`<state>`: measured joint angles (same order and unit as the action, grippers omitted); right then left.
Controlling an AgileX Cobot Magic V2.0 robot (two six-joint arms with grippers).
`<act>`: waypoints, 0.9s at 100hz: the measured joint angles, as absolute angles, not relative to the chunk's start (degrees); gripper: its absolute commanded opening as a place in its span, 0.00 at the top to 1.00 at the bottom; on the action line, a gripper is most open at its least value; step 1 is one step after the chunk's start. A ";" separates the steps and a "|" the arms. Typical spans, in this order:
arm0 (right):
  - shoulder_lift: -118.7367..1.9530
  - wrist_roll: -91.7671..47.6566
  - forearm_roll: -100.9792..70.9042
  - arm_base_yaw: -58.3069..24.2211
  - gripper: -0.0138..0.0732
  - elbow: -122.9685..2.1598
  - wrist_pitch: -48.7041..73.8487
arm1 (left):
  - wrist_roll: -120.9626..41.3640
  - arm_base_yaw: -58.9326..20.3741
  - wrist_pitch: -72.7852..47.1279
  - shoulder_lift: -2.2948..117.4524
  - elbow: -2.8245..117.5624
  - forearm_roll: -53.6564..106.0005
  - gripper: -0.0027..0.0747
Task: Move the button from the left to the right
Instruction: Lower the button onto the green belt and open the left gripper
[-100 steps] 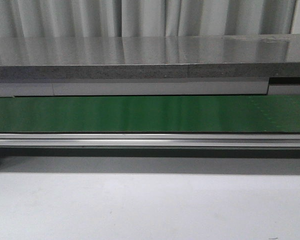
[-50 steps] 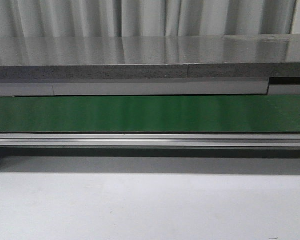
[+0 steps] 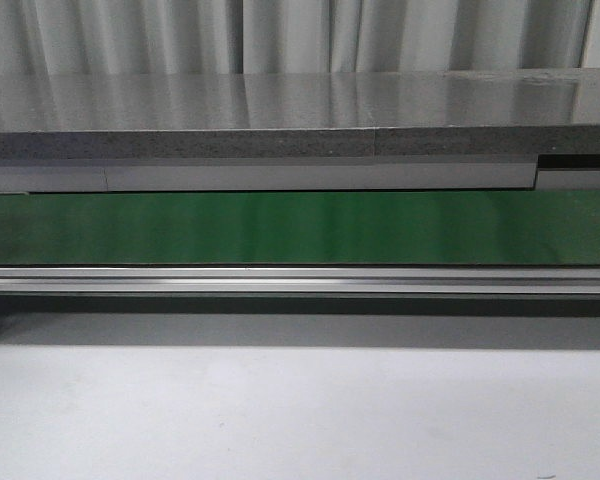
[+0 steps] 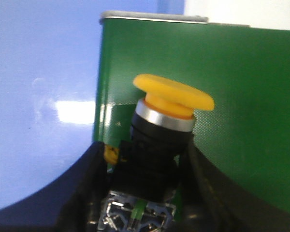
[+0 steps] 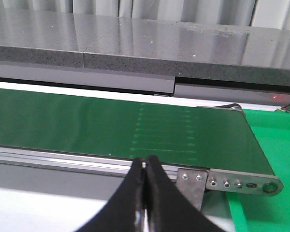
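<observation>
In the left wrist view my left gripper (image 4: pixel 147 159) is shut on the button (image 4: pixel 164 125). Its round yellow-orange cap points away from the wrist, and its black body with shiny contacts sits between the black fingers (image 4: pixel 87 193). The button is held over the green conveyor belt (image 4: pixel 241 96) near the belt's end. In the right wrist view my right gripper (image 5: pixel 145 166) is shut and empty, its fingertips pressed together in front of the belt's metal rail (image 5: pixel 63 159). Neither gripper nor the button shows in the front view.
The green belt (image 3: pixel 300 228) runs across the front view, with a metal rail (image 3: pixel 300 280) below it and a grey stone ledge (image 3: pixel 280 120) behind. The white table (image 3: pixel 300 420) lies in front. A green mat (image 5: pixel 275 145) lies past the belt's right end roller (image 5: pixel 268 187).
</observation>
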<state>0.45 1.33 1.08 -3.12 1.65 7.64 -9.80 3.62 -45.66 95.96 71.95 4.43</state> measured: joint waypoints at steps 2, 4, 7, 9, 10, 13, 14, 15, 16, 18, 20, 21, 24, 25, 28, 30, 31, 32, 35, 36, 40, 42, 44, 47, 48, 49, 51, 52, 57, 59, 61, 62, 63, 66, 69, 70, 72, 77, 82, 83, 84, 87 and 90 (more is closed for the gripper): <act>0.45 1.33 1.08 -3.12 0.98 1.65 7.64 | -9.80 3.24 -45.66 96.07 71.95 4.43 0.94; 0.45 1.33 1.08 -3.12 0.98 1.65 7.64 | -9.80 3.02 -45.66 96.22 71.95 4.43 0.92; 0.45 1.33 1.08 -3.12 0.98 1.65 7.64 | -9.80 2.57 -45.66 96.35 71.95 4.43 0.89; 0.45 1.33 1.08 -3.12 0.98 1.65 7.64 | -9.80 2.46 -45.66 96.60 71.95 4.43 0.86; 0.45 1.33 1.08 -3.12 0.98 1.65 7.64 | -9.80 2.32 -45.66 96.62 71.95 4.43 0.84; 0.45 1.33 1.08 -3.12 0.98 1.65 7.64 | -9.80 2.19 -45.66 96.88 71.95 4.43 0.79; 0.45 1.33 1.08 -3.12 0.98 1.65 7.64 | -9.80 2.14 -45.66 97.00 71.95 4.43 0.78; 0.45 1.33 1.08 -3.12 0.98 1.65 7.64 | -9.80 2.01 -45.66 97.15 71.95 4.43 0.75; 0.45 1.33 1.08 -3.12 0.98 1.65 7.64 | -9.80 2.03 -45.66 97.13 71.95 4.43 0.74; 0.45 1.33 1.08 -3.12 0.98 1.65 7.64 | -9.80 2.03 -45.66 97.45 71.95 4.43 0.70; 0.45 1.33 1.08 -3.12 0.98 1.65 7.64 | -9.80 1.98 -45.66 97.65 71.95 4.53 0.65; 0.45 1.33 1.08 -3.12 0.98 1.65 7.64 | -9.80 1.98 -45.66 97.73 71.95 4.47 0.64; 0.45 1.33 1.08 -3.12 0.98 1.65 7.64 | -9.80 1.89 -45.66 98.06 71.95 4.56 0.56; 0.45 1.33 1.08 -3.12 0.98 1.65 7.64 | -9.80 1.89 -45.66 98.24 71.95 4.60 0.54; 0.45 1.33 1.08 -3.12 0.98 1.65 7.64 | -9.80 1.89 -45.66 98.58 71.95 4.60 0.48; 0.45 1.33 1.08 -3.12 0.98 1.65 7.64 | -9.80 1.89 -45.66 98.75 71.95 4.60 0.41; 0.45 1.33 1.08 -3.12 0.98 1.65 7.64 | -9.80 1.89 -45.66 98.89 71.95 4.60 0.40; 0.45 1.33 1.08 -3.12 0.98 1.65 7.64 | -9.80 1.89 -45.66 99.01 71.95 4.60 0.38; 0.45 1.33 1.08 -3.12 0.98 1.65 7.64 | -9.80 1.89 -45.66 99.13 71.95 4.60 0.32; 0.45 1.33 1.08 -3.12 0.98 1.65 7.64 | -9.80 1.89 -45.66 99.24 71.95 4.60 0.29; 0.45 1.33 1.08 -3.12 0.98 1.65 7.64 | -9.80 1.89 -45.66 99.37 71.95 4.69 0.24; 0.45 1.33 1.08 -3.12 0.98 1.65 7.64 | -9.80 1.89 -45.66 99.37 71.95 4.69 0.21; 0.45 1.33 1.08 -3.12 0.98 1.65 7.64 | -9.80 1.89 -45.54 99.37 71.95 4.69 0.19; 0.45 1.33 1.08 -3.12 0.98 1.65 7.64 | -9.80 1.89 -45.35 99.37 71.95 4.73 0.18; 0.45 1.33 1.08 -3.12 0.98 1.65 7.64 | -9.80 1.89 -45.35 99.37 71.95 4.83 0.17; 0.45 1.33 1.08 -3.12 0.98 1.65 7.64 | -9.80 1.89 -45.22 99.23 71.95 4.82 0.17; 0.45 1.33 1.08 -3.12 0.98 1.65 7.64 | -9.80 1.89 -45.21 99.10 71.95 4.82 0.17; 0.45 1.33 1.08 -3.12 0.98 1.65 7.64 | -9.80 1.89 -45.11 99.09 71.95 4.82 0.17; 0.45 1.33 1.08 -3.12 0.98 1.65 7.64 | -9.80 1.89 -45.09 98.49 71.95 4.82 0.17; 0.45 1.33 1.08 -3.12 0.98 1.65 7.64 | -9.80 1.89 -45.00 98.30 71.95 4.82 0.17; 0.45 1.33 1.08 -3.12 0.98 1.65 7.64 | -9.80 1.89 -45.00 98.00 71.95 4.82 0.17; 0.45 1.33 1.08 -3.12 0.98 1.65 7.64 | -9.80 1.89 -45.00 97.76 71.95 4.82 0.17; 0.45 1.33 1.08 -3.12 0.98 1.65 7.64 | -9.80 1.89 -45.00 97.63 71.95 4.82 0.17; 0.45 1.33 1.08 -3.12 0.98 1.65 7.64 | -9.80 1.89 -45.00 96.93 71.95 4.82 0.17; 0.45 1.33 1.08 -3.12 0.98 1.65 7.64 | -9.80 1.89 -45.00 96.28 71.95 4.82 0.17; 0.45 1.33 1.08 -3.12 0.98 1.65 7.64 | -9.80 1.89 -45.00 96.10 71.95 4.82 0.17; 0.45 1.33 1.08 -3.12 0.98 1.65 7.64 | -9.80 1.89 -45.00 95.54 71.95 4.86 0.17; 0.45 1.33 1.08 -3.12 0.98 1.65 7.64 | -9.80 1.89 -44.89 94.07 71.95 4.96 0.17; 0.45 1.33 1.08 -3.12 0.98 1.65 7.64 | -9.80 1.89 -44.09 92.25 71.78 5.39 0.17; 0.45 1.33 1.08 -3.12 0.98 1.65 7.64 | -9.80 1.89 -43.83 91.64 71.52 5.63 0.17; 0.45 1.33 1.08 -3.12 0.98 1.65 7.64 | -9.80 1.89 -43.36 91.32 71.39 5.70 0.17; 0.45 1.33 1.08 -3.12 0.98 1.65 7.64 | -9.80 1.72 -42.14 89.58 70.74 5.98 0.17; 0.45 1.33 1.08 -3.12 0.98 1.65 7.64 | -9.80 1.47 -40.75 88.06 69.59 6.22 0.17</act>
<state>0.45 1.33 1.08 -3.12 1.65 7.64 -9.80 1.47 -40.75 88.06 69.59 6.22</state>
